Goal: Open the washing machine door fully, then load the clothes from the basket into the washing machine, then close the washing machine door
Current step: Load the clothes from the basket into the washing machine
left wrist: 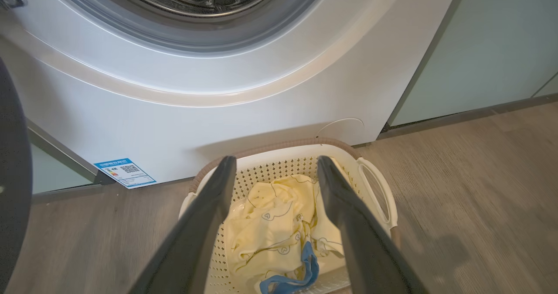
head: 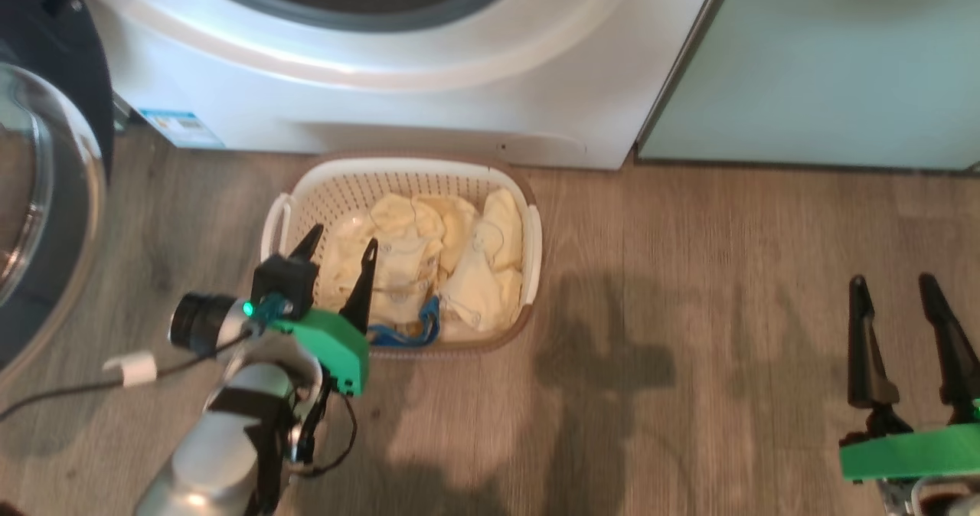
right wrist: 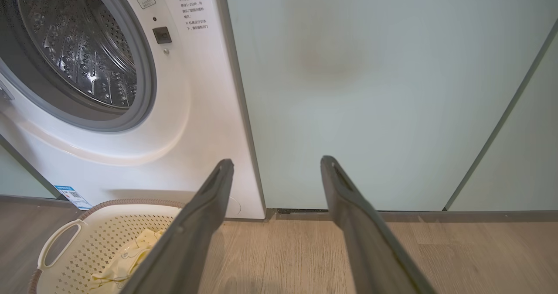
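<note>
Just below the left gripper (head: 342,239), jaws spread and empty: the clothes (head: 452,248), heaped in the basket (head: 532,233). To its left the washing machine door (head: 46,194) stands open. Step, as judged: loading. Next: lower, pinch top garment. Likewise spread, empty: right gripper (head: 892,279).

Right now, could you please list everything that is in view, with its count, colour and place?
washing machine: one, white, top of the head view
washing machine door: one, black rim and clear glass, swung open at left
drum: one, silver metal, inside the washing machine
sticker: one, blue, low on the machine's front
basket: one, cream-white with brown rim, on the floor before the machine
clothes: a few, pale yellow, in the basket
blue strip: one, among the clothes
cabinet panels: at least two, pale mint green, right of the machine
floor: one, grey-brown wood grain, underneath everything
left gripper: one, dark fingers, open, over the basket
right gripper: one, dark fingers, open, over bare floor
</note>
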Controlling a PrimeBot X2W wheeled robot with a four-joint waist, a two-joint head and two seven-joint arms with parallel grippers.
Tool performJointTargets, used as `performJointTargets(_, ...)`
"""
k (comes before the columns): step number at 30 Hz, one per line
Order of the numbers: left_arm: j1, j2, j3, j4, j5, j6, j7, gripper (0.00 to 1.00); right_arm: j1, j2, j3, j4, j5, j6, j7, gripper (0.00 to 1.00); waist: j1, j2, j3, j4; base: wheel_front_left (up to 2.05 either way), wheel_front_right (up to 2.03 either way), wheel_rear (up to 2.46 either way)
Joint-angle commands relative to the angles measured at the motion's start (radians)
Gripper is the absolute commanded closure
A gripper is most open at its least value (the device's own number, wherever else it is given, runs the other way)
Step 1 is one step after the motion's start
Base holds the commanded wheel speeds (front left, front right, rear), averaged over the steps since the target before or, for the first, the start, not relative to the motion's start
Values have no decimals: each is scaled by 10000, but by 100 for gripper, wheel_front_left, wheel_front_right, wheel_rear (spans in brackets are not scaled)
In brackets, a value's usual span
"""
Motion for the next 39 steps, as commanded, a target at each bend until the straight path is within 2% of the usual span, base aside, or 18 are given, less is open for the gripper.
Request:
performJointTargets(1, -563, 128, 238, 34, -81, -113, -26, 0, -311, -135, 232, -364, 60, -29, -94, 0, -1, 0, 462, -29, 0, 0, 0)
performJointTargets(13, -3176, -196, -112, 3585, -402, -1307, -14, 0, -1262, -135, 493, -607, 480, -29, -94, 0, -1, 0, 2695, -497, 0, 0, 0)
performJointTargets(21, -4875, -172, -230, 5539, -544, -1678, 121, 0, -1831, -135, 409, -883, 853, -29, -94, 0, -1, 0, 4381, -794, 0, 0, 0)
performJointTargets(35, -7056, 238, -142, 7361, -1340, -1992, 829, 0, -2616, -135, 697, -1283, 1319, -29, -94, 0, -1, 0, 6531, -1179, 0, 0, 0)
performJointTargets(39, -7536, 334, -418, 7659, -1439, -2008, 1032, 0, -2785, -135, 783, -1348, 1501, -29, -94, 0, -1, 0, 6932, -1388, 0, 0, 0)
